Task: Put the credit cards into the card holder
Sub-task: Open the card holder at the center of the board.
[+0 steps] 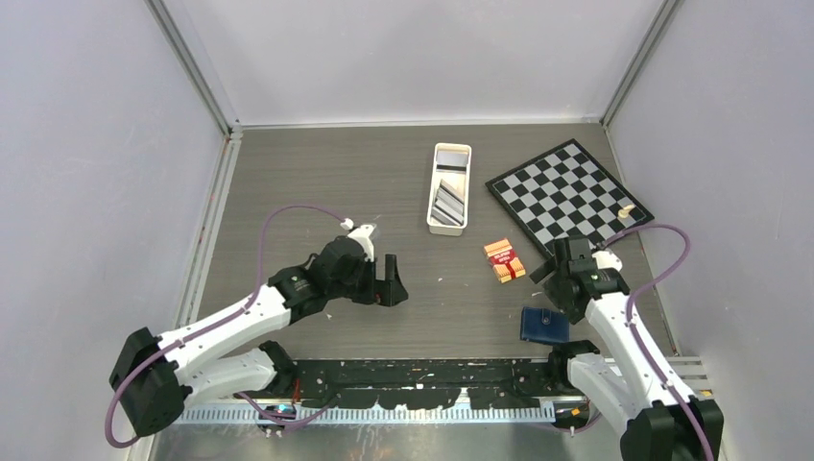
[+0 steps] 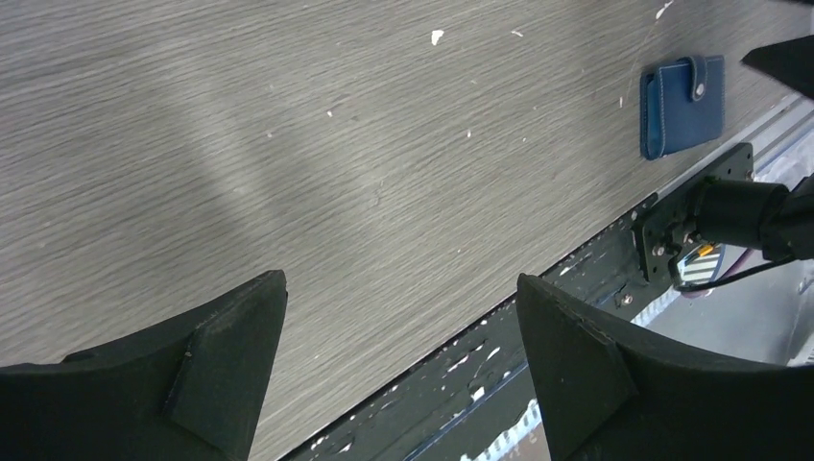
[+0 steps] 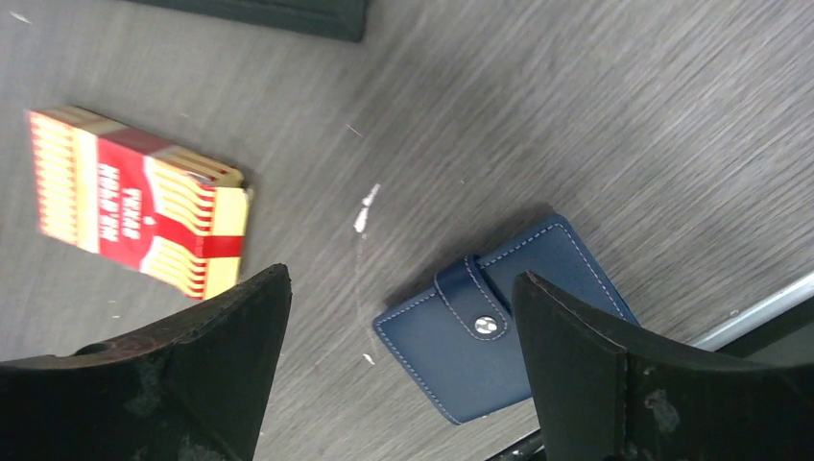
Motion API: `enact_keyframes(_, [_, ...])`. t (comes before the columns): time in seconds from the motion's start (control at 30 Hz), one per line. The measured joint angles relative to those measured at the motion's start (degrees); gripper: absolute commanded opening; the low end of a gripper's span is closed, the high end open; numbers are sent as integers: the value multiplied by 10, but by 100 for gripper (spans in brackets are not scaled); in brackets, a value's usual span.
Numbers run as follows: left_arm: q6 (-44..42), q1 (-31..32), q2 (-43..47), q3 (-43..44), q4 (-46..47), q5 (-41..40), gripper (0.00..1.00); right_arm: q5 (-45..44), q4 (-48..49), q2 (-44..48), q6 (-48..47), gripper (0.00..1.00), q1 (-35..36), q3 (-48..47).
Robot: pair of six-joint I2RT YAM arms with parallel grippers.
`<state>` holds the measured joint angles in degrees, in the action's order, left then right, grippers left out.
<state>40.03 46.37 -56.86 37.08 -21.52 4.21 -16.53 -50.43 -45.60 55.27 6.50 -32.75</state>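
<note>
Small navy-blue leather-look folding card holder [image 1: 544, 326] lies flat and snapped shut at the near right of the grey wood-grain table [image 1: 317, 182], just on the near side of the right gripper [image 1: 562, 277]. That gripper's jaws are spread wide and empty. In the right wrist view the holder sits diagonally across the gap, closer to one finger. The left gripper [image 1: 389, 288], also spread wide and empty, is mid-table, well apart from it. The thin grey and dark credit cards [image 1: 446, 204] lean inside a long white plastic tray [image 1: 451, 149] at far centre; how many, hard to tell. The right arm is nearer the holder.
</note>
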Motion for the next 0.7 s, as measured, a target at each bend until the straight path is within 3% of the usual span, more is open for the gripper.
enact_keyframes(0.43, [31, 17, -14, 0, 56, -18, 93, 27, 23, -28, 11, 64, 0, 52])
enact_keyframes(0.57, [31, 17, -13, 0, 57, -21, 93, 36, 36, -35, 13, 47, 2, 56])
enact_keyframes(0.7, [31, 17, -13, 0, 58, -21, 93, 51, 62, -41, 22, 37, 10, 72])
